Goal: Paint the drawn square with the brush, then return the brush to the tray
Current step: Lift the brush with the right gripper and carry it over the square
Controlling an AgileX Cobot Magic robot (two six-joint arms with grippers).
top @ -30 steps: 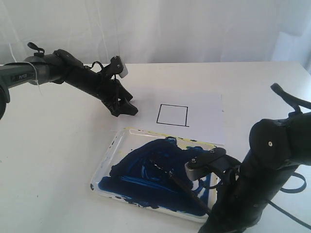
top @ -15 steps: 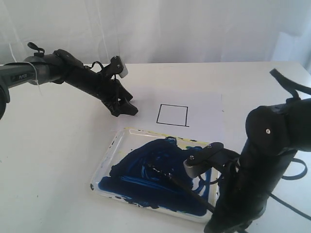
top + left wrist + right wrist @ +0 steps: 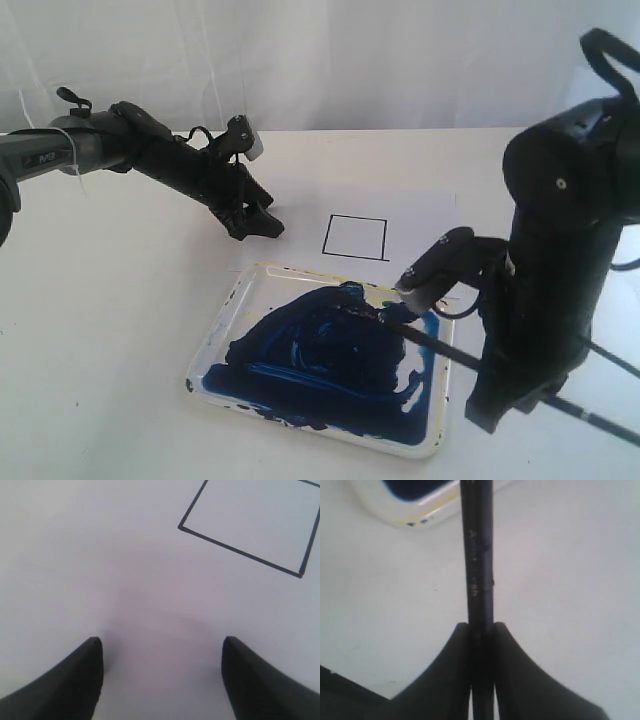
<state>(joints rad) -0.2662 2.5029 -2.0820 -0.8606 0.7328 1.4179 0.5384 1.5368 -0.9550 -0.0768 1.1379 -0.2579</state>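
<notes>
With the right gripper [image 3: 481, 627] clamped on the long black-handled brush [image 3: 440, 347], bristles over the far right corner of the shallow blue-smeared white tray [image 3: 203, 362], lift the tip clear of the rim before crossing to the black-outlined square [image 3: 356, 238] just beyond, beside which the left gripper [image 3: 162, 645] rests with jaws apart.

No legible text or labels

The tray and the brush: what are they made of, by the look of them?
The tray looks like white plastic or enamel, hard to say which: smooth, slightly glossy, with a rounded rim. The brush has a black lacquered handle, probably wood, with faint printed lettering and a mild sheen.
</notes>
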